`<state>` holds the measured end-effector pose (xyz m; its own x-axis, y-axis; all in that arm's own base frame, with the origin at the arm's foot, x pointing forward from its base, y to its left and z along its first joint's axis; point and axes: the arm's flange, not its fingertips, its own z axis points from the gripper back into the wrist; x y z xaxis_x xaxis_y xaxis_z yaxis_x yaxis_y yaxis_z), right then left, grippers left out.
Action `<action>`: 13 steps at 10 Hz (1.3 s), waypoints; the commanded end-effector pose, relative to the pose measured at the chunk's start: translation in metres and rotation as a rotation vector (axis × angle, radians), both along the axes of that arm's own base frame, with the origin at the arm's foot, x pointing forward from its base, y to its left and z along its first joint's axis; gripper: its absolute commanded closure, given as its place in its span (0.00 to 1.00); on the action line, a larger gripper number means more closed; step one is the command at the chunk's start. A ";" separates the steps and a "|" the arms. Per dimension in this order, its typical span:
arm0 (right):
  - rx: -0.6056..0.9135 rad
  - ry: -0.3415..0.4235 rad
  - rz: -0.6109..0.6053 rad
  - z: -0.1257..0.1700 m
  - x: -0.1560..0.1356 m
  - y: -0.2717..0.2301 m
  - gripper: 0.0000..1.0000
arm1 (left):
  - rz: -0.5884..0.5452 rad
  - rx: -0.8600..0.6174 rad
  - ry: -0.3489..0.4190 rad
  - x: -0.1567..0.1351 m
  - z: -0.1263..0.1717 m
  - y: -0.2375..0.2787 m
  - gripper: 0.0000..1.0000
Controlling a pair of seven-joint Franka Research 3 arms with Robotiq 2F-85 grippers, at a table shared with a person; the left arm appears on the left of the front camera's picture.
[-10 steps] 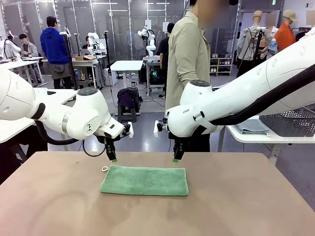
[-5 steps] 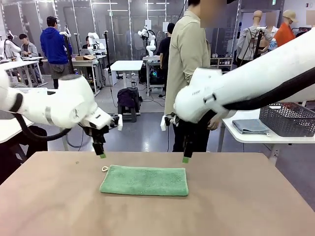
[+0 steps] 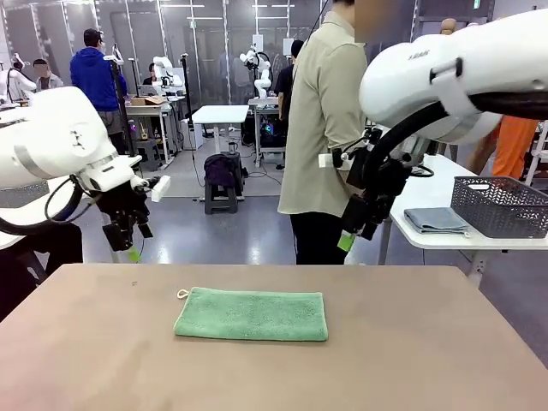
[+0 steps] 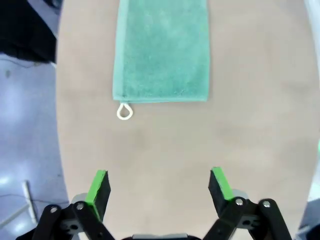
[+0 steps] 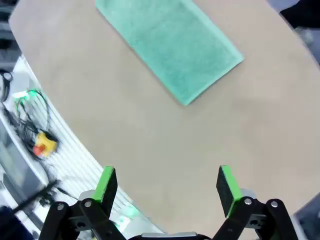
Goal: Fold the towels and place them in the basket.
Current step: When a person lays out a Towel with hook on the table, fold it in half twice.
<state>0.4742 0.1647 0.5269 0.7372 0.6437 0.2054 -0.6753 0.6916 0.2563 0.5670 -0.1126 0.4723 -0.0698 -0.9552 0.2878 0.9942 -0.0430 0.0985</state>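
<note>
The green towel lies flat on the surface, folded into a long rectangle. Its long sides run parallel to the far edge, and it sits near the middle of the surface, closer to the far edge than to the near one. A white hanging loop projects from its far left corner.

The left gripper hangs in the air above the far left corner of the surface, well apart from the towel. Its jaws are released and nothing is between them. In the left wrist view the green pads stand wide apart over bare surface, with the towel's loop end ahead.

The right gripper hangs above the far edge, right of the middle, in front of a standing person. It is released and empty.

On a side table beyond the far right corner stand the basket and, just beside it, a folded grey-blue towel.
</note>
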 end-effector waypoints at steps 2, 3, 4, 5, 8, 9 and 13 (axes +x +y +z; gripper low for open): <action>0.164 0.071 -0.254 -0.040 -0.019 -0.006 0.00 | -0.063 -0.229 0.057 -0.009 -0.001 0.033 0.00; 0.233 0.088 -0.294 -0.053 -0.023 -0.010 0.00 | -0.041 -0.333 0.080 -0.010 -0.004 0.050 0.00; 0.273 0.101 -0.286 -0.063 -0.028 -0.010 0.00 | -0.032 -0.395 0.095 -0.013 -0.008 0.064 0.00; 0.305 0.056 -0.255 -0.067 -0.031 -0.011 0.00 | -0.023 -0.448 0.109 -0.016 -0.012 0.078 0.00; 0.208 0.129 -0.268 -0.058 -0.017 -0.014 0.00 | 0.027 -0.560 0.129 -0.024 -0.025 0.111 0.00; 0.208 0.129 -0.268 -0.058 -0.017 -0.014 0.00 | 0.030 -0.581 0.135 -0.025 -0.030 0.114 0.00; 0.213 0.101 -0.464 -0.082 -0.018 0.000 0.00 | 0.059 -0.550 0.141 -0.023 -0.029 0.118 0.00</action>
